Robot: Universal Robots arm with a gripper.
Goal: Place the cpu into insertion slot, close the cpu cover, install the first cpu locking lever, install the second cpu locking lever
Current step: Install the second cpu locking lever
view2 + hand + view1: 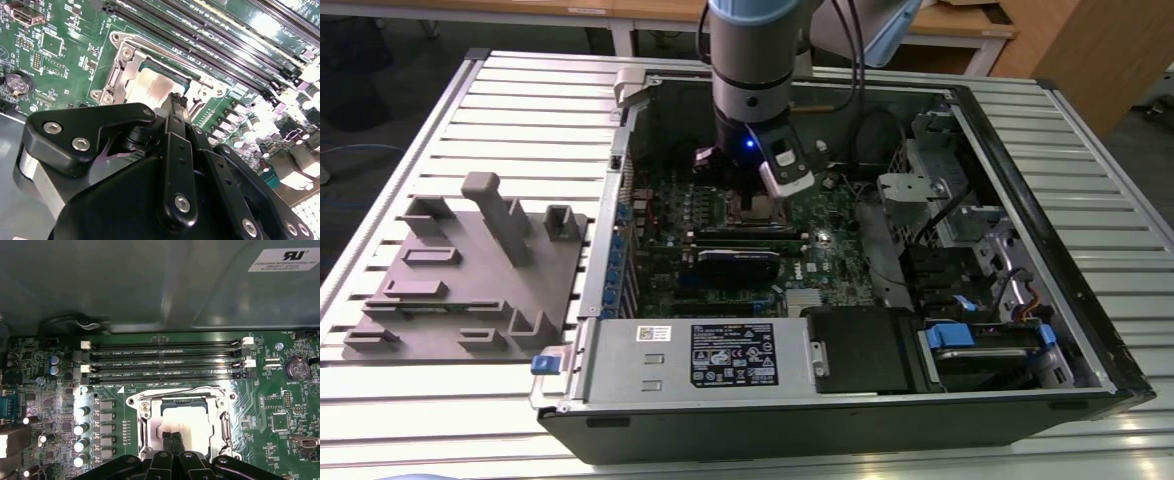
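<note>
Hanging over the green motherboard [280, 405] inside the open computer case [1067, 330], the gripper [172, 439] has its jaws pressed together, tips just above the cpu [187, 422]. That chip lies in the insertion slot [145, 432] under the cpu cover [222, 429], beside the long memory slots [165, 365].

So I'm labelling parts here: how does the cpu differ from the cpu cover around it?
The cpu is a solid, pale silver-grey plate; the cpu cover is a shinier metal frame with an open window. The cpu lies inside that window, while the cover rings it and reaches further out. Both are square, metallic, and lie flat on the green motherboard.
</note>
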